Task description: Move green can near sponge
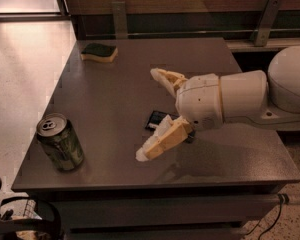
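The green can [60,143] stands upright near the front left corner of the dark table [110,89]. The sponge [99,52], dark green on top and yellow below, lies at the back left of the table. My gripper [149,114] hangs over the middle of the table, right of the can and well apart from it. Its two cream fingers are spread wide, one finger [165,77] toward the back and one [160,143] toward the front. It holds nothing.
A flat dark snack packet [156,120] lies mid-table, partly hidden by the front finger. My white arm [240,101] reaches in from the right. A wall rail with metal brackets [119,19] runs behind the table. Pale floor [20,74] lies to the left.
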Controlling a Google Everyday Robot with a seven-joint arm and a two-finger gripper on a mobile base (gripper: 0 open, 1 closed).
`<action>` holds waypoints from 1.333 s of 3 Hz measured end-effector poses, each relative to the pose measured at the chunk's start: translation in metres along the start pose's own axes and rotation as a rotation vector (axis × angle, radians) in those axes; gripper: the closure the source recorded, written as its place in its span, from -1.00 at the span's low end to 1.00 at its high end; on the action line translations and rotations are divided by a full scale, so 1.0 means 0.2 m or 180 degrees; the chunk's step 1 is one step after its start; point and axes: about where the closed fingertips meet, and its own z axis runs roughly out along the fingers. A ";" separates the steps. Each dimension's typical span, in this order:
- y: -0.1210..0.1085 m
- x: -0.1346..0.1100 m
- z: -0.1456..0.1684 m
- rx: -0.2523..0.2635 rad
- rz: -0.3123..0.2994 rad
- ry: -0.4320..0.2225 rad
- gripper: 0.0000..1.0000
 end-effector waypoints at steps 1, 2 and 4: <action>0.07 0.04 0.19 -0.0139 0.0032 -0.0291 -1.00; 0.10 0.05 0.28 -0.0195 0.0035 -0.0442 -1.00; 0.16 0.03 0.50 -0.0385 -0.0014 -0.0678 -1.00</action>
